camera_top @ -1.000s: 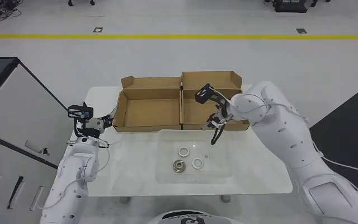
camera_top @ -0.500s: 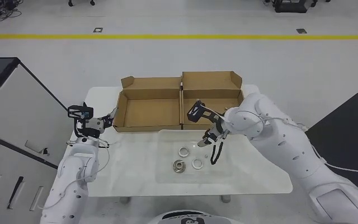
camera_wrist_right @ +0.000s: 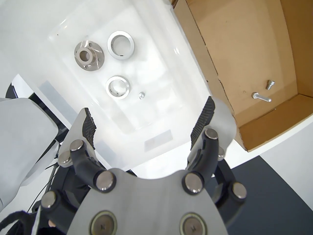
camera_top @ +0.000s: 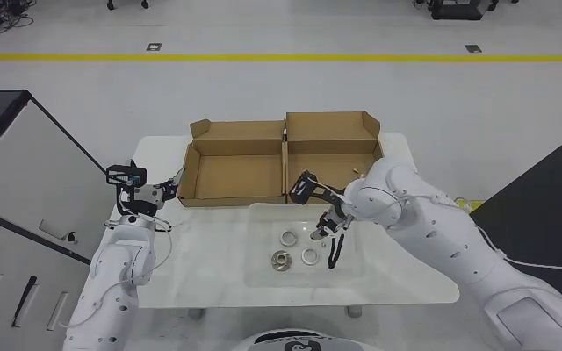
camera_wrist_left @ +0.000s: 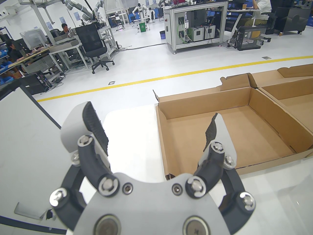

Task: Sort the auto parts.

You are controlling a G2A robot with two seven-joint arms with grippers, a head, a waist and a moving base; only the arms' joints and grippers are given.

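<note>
Our right gripper (camera_wrist_right: 146, 111) hangs open over the tray (camera_wrist_right: 151, 57); the left gripper (camera_wrist_left: 156, 128) is open too, beside the left box (camera_wrist_left: 244, 128). We should centre on the small screw (camera_wrist_right: 141, 95) beside the ring (camera_wrist_right: 117, 87) — close low, gently.

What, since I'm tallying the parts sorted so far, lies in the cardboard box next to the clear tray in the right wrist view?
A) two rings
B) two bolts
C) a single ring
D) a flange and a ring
B: a long bolt and a short bolt lie on the floor of the cardboard box, while the larger ring, smaller ring and flange lie in the clear tray.
</note>
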